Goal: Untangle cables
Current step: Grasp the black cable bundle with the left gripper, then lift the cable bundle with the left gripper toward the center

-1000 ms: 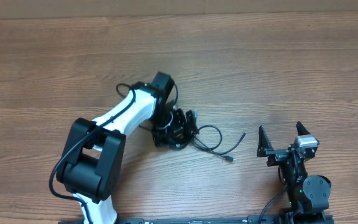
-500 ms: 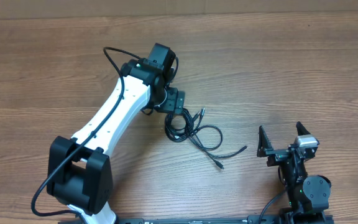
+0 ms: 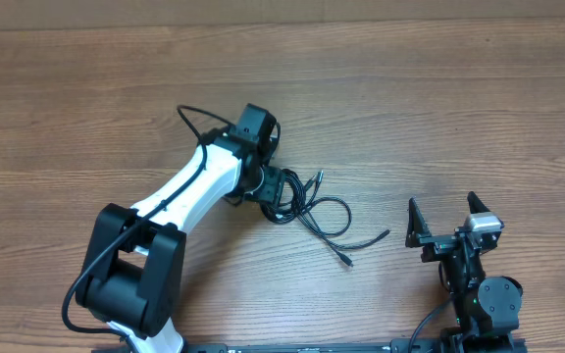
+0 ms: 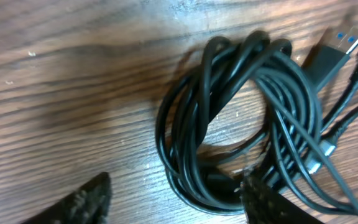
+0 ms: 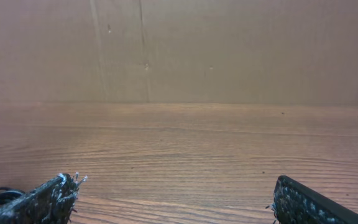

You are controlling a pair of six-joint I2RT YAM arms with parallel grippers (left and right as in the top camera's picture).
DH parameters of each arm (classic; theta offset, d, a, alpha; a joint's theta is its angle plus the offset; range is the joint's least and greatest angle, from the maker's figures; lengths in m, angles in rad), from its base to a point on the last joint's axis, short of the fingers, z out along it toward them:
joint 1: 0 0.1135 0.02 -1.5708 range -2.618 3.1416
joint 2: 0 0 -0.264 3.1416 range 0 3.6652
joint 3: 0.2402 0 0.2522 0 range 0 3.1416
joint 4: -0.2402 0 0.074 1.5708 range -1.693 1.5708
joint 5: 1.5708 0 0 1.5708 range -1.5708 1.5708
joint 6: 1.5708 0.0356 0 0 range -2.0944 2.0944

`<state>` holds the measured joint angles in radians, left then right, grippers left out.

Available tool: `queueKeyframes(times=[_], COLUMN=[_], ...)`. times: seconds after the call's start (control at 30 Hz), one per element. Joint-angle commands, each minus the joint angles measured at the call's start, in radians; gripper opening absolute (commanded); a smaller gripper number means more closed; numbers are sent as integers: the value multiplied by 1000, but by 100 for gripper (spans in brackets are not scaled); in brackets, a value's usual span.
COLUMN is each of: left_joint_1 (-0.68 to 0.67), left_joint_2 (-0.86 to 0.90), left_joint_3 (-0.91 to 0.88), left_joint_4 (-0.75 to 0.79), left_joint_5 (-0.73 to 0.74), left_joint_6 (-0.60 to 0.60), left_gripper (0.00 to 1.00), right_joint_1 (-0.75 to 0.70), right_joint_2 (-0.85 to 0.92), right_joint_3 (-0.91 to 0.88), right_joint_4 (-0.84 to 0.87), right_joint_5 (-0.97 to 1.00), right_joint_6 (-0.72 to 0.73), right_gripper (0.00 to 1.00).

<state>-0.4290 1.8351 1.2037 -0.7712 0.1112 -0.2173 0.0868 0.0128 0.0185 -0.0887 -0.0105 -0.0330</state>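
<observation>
Shifted toward the upper left across the wood-grain table (image 3: 459, 98) since the earlier frame, the left arm (image 3: 189, 184) sets its left gripper (image 4: 174, 186), jaws apart, astride the coiled cables (image 4: 182, 124) near centre. At 4 o'clock the right gripper (image 3: 441, 204) idles, spread wide. Step: first grasp; next, probably closing on few strands. A plain brown wall (image 5: 229, 50) stands behind.

Soft, even light is falling on the table (image 3: 459, 98), throwing only faint shadows. In the left wrist view, glare is whitening the wood beyond the cables (image 4: 229, 124), which are showing sharp while the foreground is blurring.
</observation>
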Motion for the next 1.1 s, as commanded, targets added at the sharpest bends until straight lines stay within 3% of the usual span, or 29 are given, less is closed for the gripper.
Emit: queueKeyframes(times=[0.0,0.1,0.27,0.47,0.8,1.07], left_joint_1=[-10,-10,-10,13,38,38], left_joint_2=[9,9,8,2,-40,-143], left_joint_3=[-60,-89,-96,-23,319,444], left_joint_4=[40,63,75,-9,-286,-363], left_joint_5=[20,20,16,12,12,-53], left_joint_6=[-89,-130,-131,-120,-119,-67], left_gripper=[58,46,4,4,4,4], right_joint_1=[0,0,0,0,0,0], right_joint_2=[-10,-10,-10,-10,-10,-10], right_joint_3=[-11,-11,-11,-11,-11,-11], right_joint_4=[6,6,6,6,6,6], right_joint_5=[9,9,9,9,9,9], right_joint_6=[2,2,2,2,2,2], right_gripper=[100,100,100,100,100,100])
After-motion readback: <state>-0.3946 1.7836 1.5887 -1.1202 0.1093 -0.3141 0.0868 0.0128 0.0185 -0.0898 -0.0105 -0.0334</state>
